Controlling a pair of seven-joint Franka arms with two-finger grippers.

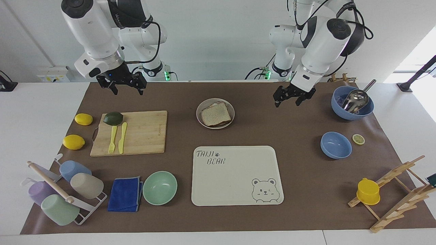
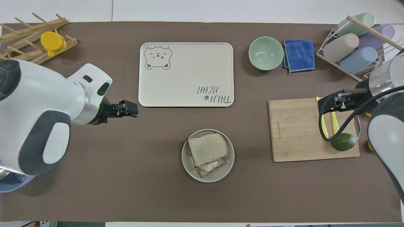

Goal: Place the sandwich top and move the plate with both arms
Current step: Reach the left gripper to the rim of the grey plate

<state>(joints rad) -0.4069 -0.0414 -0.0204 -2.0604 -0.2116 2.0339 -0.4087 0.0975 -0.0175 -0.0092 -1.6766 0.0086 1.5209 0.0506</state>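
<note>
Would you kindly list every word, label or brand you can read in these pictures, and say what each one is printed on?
"TAIJI BEAR": printed in one corner of the cream tray, with a paw mark after "TAIJI" and a bear face in the corner diagonally across.
Small engraved brand along one edge of the cutting board: too small to read.
Lettering on the right arm's upper link: too small to read.

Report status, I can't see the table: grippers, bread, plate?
Left gripper open, in the air beside the plate. Right gripper open, above the board. Top slice on the sandwich, on the plate. Nothing blocking.
</note>
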